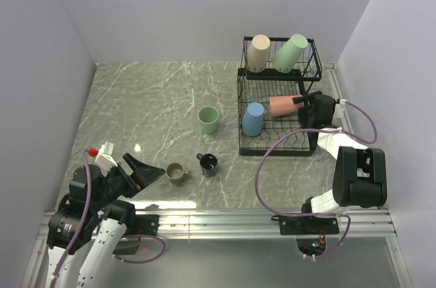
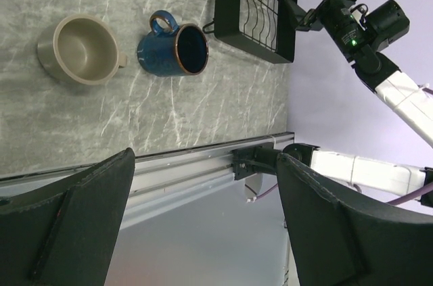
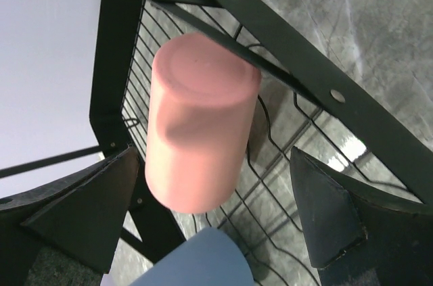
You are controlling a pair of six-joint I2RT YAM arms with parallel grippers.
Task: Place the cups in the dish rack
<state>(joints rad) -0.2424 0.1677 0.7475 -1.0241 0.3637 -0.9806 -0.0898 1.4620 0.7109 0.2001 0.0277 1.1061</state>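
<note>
Starting at the left, our left pincer (image 1: 151, 173) hangs well above the bench (image 1: 136, 104), fingers spread wide and holding nothing. Just ahead of its tips stands the olive-tan mug (image 1: 177, 172), and a little further along the same line is the dark navy mug (image 1: 208, 163). Further out and off to one side stands a pale green tumbler (image 1: 208, 120). We count these three as the work left to do.

Further right is the dish rack (image 1: 276, 154), with four cups already in it. A beige tumbler (image 1: 258, 52) and a second pale green tumbler (image 1: 289, 52) are on the upper tier. The blue tumbler (image 1: 253, 118) and the salmon-pink tumbler (image 1: 283, 106) are on the lower tier.

Our right pincer (image 1: 303, 103) reaches into that lower tier. Its fingers are open wide to either side of the salmon-pink tumbler, which lies tipped over, base towards the pincer. We judge the task a little over half done.

Only the top view shows the upper tier. The left wrist view shows both mugs upright and empty, olive-tan mug (image 2: 80, 49) beside navy mug (image 2: 174, 46), and the rack (image 2: 254, 26) beyond them. The right wrist view shows what the top view hides. The right pincer (image 3: 213, 152) is not clamped on the pink tumbler (image 3: 199, 130). One finger is close by its side and the other stands clear. The blue tumbler (image 3: 196, 262) sits beyond the pink one. The pink tumbler seems to lean on a rack bar (image 3: 298, 63), though we cannot tell how firmly it rests.
</note>
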